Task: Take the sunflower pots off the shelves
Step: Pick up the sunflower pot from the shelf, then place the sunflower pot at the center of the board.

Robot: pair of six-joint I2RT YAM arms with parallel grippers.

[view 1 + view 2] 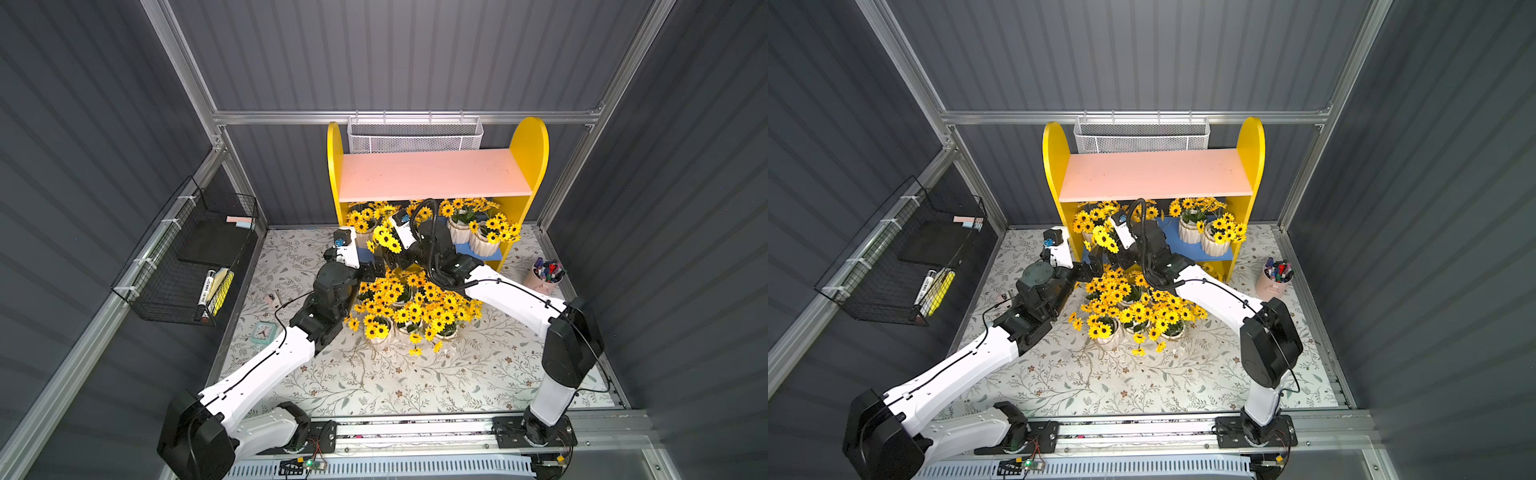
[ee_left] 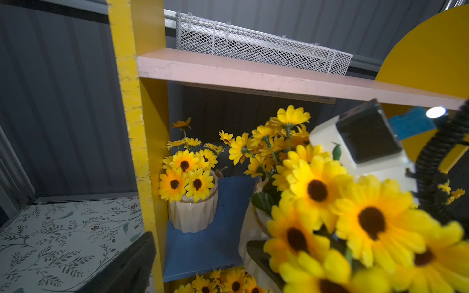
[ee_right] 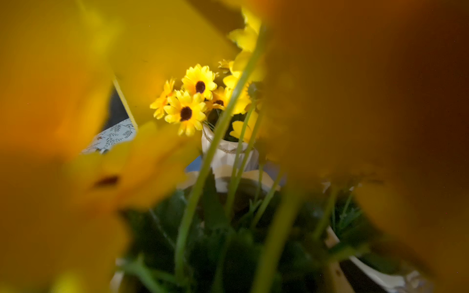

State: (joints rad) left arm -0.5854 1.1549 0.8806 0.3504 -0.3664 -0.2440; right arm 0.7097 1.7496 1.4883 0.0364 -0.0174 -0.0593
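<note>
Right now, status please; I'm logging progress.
Left gripper open beside front pot. Right gripper deep in its flowers, grip unclear. Pink board bare; pots remain on blue board. Table pots crowd shelf front.

Left arm (image 1: 266, 370) stretched forward and inward, wrist bent toward the centre; left claw (image 1: 375, 269) with jaws apart. Right arm (image 1: 515, 295) folded at a raised elbow, forearm angled inward; right claw (image 1: 392, 258), jaws wide, clasping a tilted sunflower pot (image 2: 250, 228). Claws just beside each other.

No readable text, marker label (image 1: 204, 289) too small, clock face (image 1: 262, 332) blurred
</note>
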